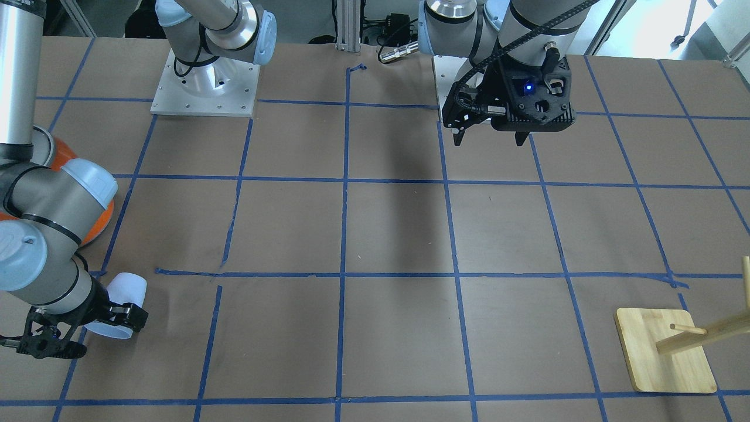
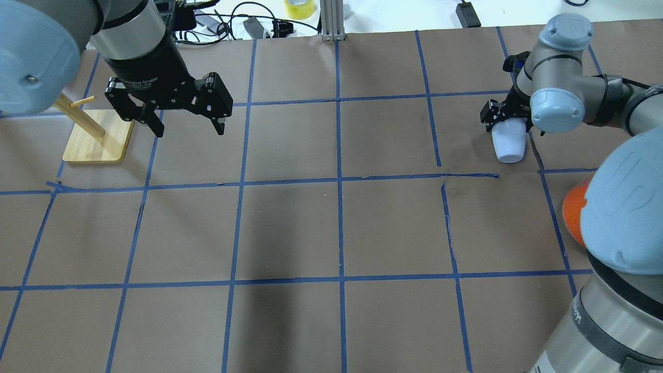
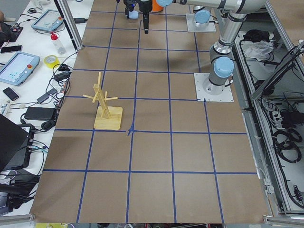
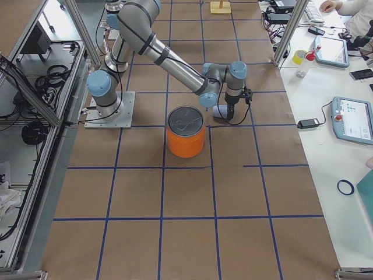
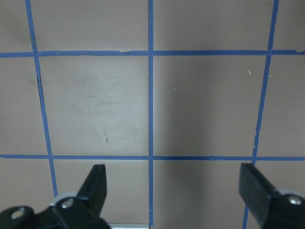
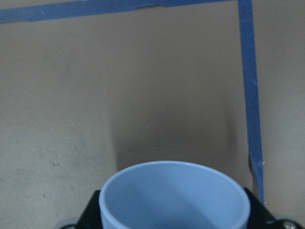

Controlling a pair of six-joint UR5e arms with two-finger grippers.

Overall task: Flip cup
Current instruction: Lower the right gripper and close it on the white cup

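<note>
Table [image 1: 398,234]: right gripper [image 1: 115,319] clamps cup [image 1: 126,291] (mouth part-hidden).

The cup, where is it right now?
The cup is at the overhead view's right side, held in the right gripper, just beyond the orange can.

I am clasping the cup [image 2: 508,147], smooth matt pale plastic, in my right claw [image 2: 510,127] of matt black plastic. The table [image 1: 398,228] is wearing dull brown paper with blue tape [image 1: 344,234]. The can [image 4: 186,146] is gleaming glossy orange under a grey metal lid [image 4: 186,120]. The stand [image 1: 650,369] is showing smooth pale wood.
</note>
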